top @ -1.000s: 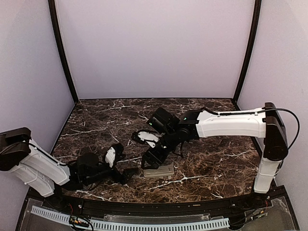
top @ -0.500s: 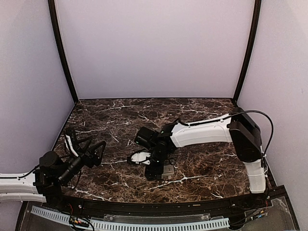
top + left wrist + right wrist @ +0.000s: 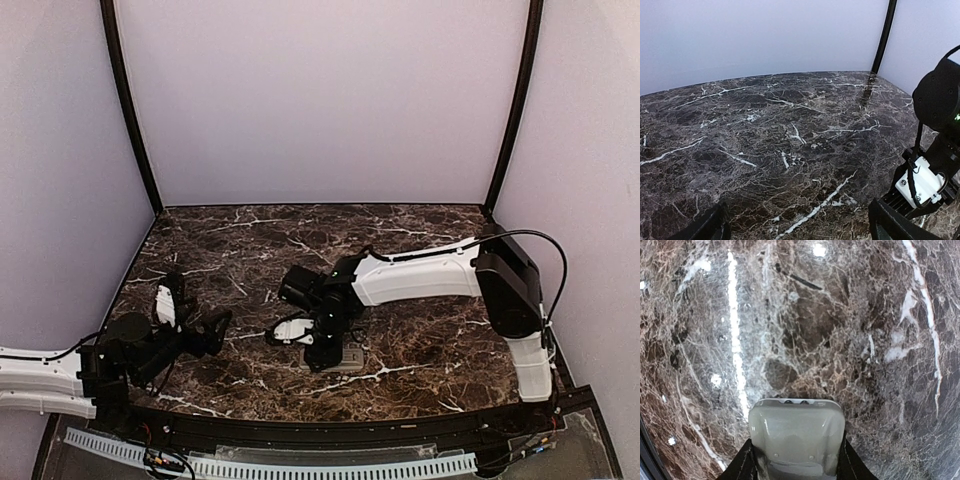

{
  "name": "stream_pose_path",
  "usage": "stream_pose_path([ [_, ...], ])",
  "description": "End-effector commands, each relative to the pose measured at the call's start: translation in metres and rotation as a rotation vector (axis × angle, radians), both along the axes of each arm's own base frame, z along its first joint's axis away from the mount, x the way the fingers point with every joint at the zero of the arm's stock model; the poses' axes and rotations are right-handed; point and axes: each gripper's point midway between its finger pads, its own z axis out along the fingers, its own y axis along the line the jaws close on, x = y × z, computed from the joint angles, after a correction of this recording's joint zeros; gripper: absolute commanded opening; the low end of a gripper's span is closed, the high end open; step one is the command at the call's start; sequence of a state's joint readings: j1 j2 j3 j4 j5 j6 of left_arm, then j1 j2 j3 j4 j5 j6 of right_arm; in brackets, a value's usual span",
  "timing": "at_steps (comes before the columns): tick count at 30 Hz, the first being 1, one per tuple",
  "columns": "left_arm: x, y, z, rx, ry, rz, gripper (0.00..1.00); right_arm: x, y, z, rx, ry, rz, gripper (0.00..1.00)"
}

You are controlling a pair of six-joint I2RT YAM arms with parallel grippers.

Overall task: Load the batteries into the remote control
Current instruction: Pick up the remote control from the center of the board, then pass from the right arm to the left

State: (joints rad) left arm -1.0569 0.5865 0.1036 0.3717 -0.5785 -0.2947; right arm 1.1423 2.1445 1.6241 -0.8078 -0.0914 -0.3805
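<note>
My right pincer [image 3: 796, 462] clamps the remote [image 3: 796, 432] by its long sides near the middle of the desk's [image 3: 420, 250] near edge, one black finger [image 3: 742, 465] pressed to each flank. The remote lies flat on the dark marble with a pale grey face up. Its rounded end points out over veined stone in the wrist view. From above, the right arm [image 3: 420, 275] reaches in from the near right corner and bends down over the remote [image 3: 350, 358], hiding most of it.

My left pincer [image 3: 205, 325] is raised near the near left corner, jaws spread wide and holding nothing, well apart from the remote. Its own camera looks across bare marble towards the far right corner, with the right arm's wrist at the frame's right edge.

Pale lilac walls [image 3: 320, 100] close the desk on three sides, and a black post [image 3: 515, 100] rises at each far corner.
</note>
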Motion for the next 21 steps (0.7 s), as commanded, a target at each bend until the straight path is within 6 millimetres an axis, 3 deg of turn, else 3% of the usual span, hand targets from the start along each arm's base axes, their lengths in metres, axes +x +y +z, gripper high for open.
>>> stream_pose_path([
  [1,0.010,-0.030,0.024,0.039,-0.044,-0.051,0.96,-0.001,0.004,0.023,0.030,-0.015,-0.023,0.24],
  [2,0.011,-0.035,0.020,0.063,-0.038,-0.062,0.96,0.002,0.005,0.030,0.045,-0.017,-0.037,0.24],
  [7,0.007,-0.064,0.045,0.037,-0.115,-0.183,0.97,0.027,0.008,0.087,0.202,-0.014,-0.155,0.18],
  [11,-0.008,-0.088,0.052,0.014,-0.136,-0.342,0.96,0.052,0.009,0.155,0.419,0.005,-0.248,0.16],
  [14,-0.022,-0.102,0.064,-0.014,-0.169,-0.453,0.96,0.064,0.004,0.217,0.618,0.009,-0.308,0.15],
  [16,-0.031,-0.115,0.086,-0.038,-0.198,-0.535,0.96,0.060,0.007,0.262,0.785,0.030,-0.295,0.15],
  [19,-0.050,-0.142,0.106,-0.053,-0.205,-0.702,0.97,0.034,0.010,0.333,1.078,0.083,-0.182,0.15],
  [21,-0.054,-0.154,0.130,-0.088,-0.225,-0.756,0.98,0.020,0.006,0.371,1.242,0.092,-0.116,0.17],
])
